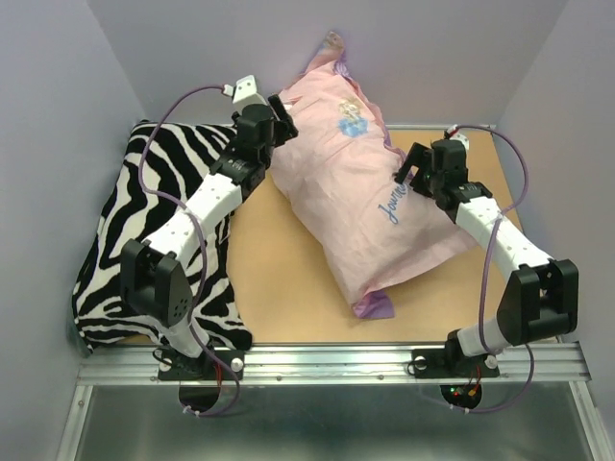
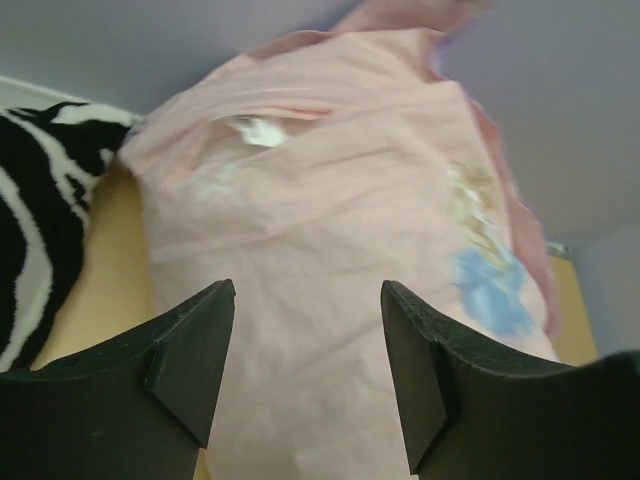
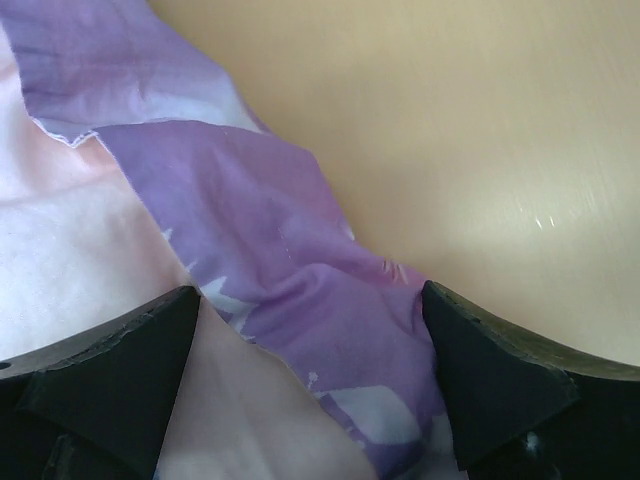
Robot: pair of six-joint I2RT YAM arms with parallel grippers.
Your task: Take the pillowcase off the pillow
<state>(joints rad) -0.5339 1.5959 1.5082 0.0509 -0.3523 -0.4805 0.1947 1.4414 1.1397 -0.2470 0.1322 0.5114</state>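
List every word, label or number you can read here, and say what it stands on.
"Journe": blue script on the pillowcase, seen from the top camera. Its end runs under the right gripper, so the rest cannot be read.
No other text is readable in any view.

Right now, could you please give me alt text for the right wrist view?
The open right gripper hovers over the pillowcase, whose purple printed edge runs diagonally beside its pale pink front side. Bare tan table fills the upper right.
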